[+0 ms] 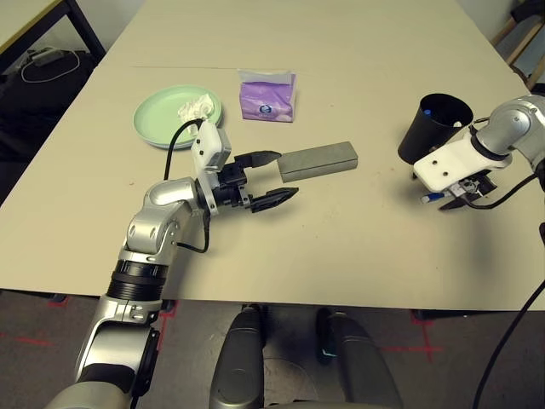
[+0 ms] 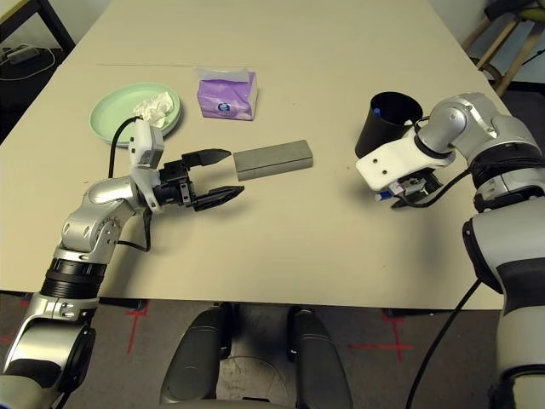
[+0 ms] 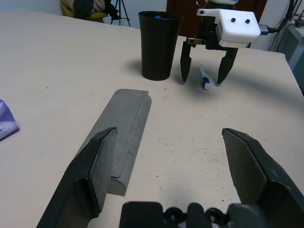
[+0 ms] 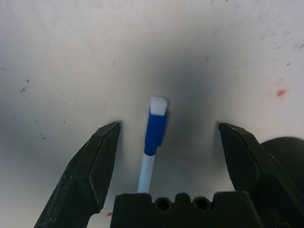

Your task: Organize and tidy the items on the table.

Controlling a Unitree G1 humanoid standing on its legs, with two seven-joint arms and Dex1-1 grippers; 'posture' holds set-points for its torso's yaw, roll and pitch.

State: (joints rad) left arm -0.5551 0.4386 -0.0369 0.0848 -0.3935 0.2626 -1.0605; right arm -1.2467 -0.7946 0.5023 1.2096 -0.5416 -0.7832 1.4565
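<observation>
1. Your right gripper (image 4: 166, 156) hangs spread wide over a blue-and-white pen (image 4: 153, 142), which lies between the fingers at the black cup's (image 1: 434, 126) 6 o'clock.
2. Your left gripper (image 1: 268, 177) is also spread, empty, at the grey glasses case's (image 1: 318, 160) 9 o'clock.
3. The thin pen could roll or skid away if one finger touches first.
4. The purple tissue pack (image 1: 267, 96) carries a label too small to read.

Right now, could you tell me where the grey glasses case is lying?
The grey glasses case lies flat near the table's middle, just ahead of the open left gripper, below the purple tissue pack in the head views.
</observation>
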